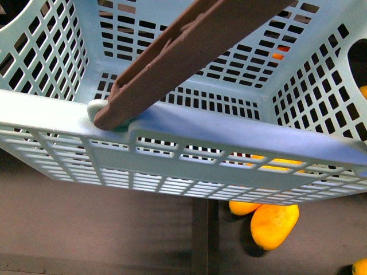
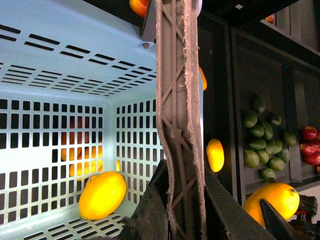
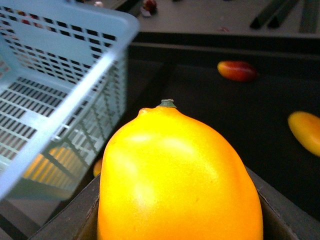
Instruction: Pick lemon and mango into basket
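plainly, the light turquoise slotted plastic basket (image 1: 229, 129) fills our front view, with its brown swing handle (image 1: 189, 51) slanting across the open top. our left pincer (image 2: 184, 212) is pressed onto that handle, one dark finger on each side of it, as the left wrist view shows. inside the basket a smooth oblong orange-yellow mango (image 2: 102, 195) lies on the slotted floor, in a corner against the wall. our right pincer (image 3: 180, 227) pinches the small bright-yellow lemon (image 3: 175, 170), whose green stem nub points away from the wrist. the lemon is outside the basket, near one of its corners, and we see no contact between them. below the basket's near wall two more orange-yellow mangoes (image 1: 274, 224) lie close together on the dark desk (image 1: 86, 229). farther off we see a red-blushed mango (image 3: 237, 70), a cluster of green limes (image 2: 262, 140) and some red apples (image 2: 310, 145) beside them.
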Controlling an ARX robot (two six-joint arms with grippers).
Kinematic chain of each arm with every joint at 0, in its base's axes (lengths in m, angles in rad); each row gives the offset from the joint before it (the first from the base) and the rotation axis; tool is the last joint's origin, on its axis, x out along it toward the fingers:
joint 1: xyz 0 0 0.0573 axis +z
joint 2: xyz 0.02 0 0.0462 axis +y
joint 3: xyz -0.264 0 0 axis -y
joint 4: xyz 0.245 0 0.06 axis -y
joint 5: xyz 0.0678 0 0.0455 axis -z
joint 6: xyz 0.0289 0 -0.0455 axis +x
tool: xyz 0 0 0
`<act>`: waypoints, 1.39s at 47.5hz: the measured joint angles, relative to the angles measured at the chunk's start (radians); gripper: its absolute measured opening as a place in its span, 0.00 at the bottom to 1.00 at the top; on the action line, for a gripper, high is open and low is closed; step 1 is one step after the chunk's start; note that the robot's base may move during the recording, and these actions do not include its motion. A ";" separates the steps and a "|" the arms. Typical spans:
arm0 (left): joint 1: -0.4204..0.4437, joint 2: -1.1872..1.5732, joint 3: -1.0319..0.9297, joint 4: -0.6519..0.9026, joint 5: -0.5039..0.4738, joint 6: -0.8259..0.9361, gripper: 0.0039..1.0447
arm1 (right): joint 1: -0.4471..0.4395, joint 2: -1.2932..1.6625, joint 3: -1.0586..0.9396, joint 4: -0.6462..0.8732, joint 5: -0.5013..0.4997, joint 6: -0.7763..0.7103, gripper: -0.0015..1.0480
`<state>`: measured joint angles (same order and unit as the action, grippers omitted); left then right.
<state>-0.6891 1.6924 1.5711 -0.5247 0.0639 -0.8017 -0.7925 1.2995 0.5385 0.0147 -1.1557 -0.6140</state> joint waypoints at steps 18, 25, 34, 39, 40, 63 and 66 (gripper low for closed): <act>0.000 0.000 0.000 0.000 0.000 0.000 0.07 | 0.629 -0.195 -0.117 0.566 0.395 0.748 0.56; 0.000 0.000 0.000 0.000 0.000 0.000 0.07 | 0.932 0.003 -0.037 0.632 0.685 0.801 0.55; 0.000 0.000 0.000 0.000 0.000 0.000 0.07 | 0.939 0.031 -0.031 0.644 0.740 0.817 0.78; 0.000 0.000 0.000 0.000 0.002 0.001 0.07 | 0.930 0.018 -0.032 0.630 0.746 0.816 0.91; 0.000 0.000 0.000 0.000 0.005 0.000 0.07 | 0.925 0.013 -0.033 0.623 0.750 0.816 0.93; -0.002 0.003 -0.001 -0.002 0.006 0.002 0.07 | 0.786 -0.322 -0.288 0.697 1.146 0.649 0.61; 0.000 0.003 -0.001 -0.002 0.007 -0.003 0.07 | 0.786 -0.352 -0.313 0.698 1.152 0.641 0.52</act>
<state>-0.6891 1.6955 1.5703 -0.5262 0.0708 -0.8051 -0.0063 0.9474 0.2253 0.7128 -0.0032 0.0273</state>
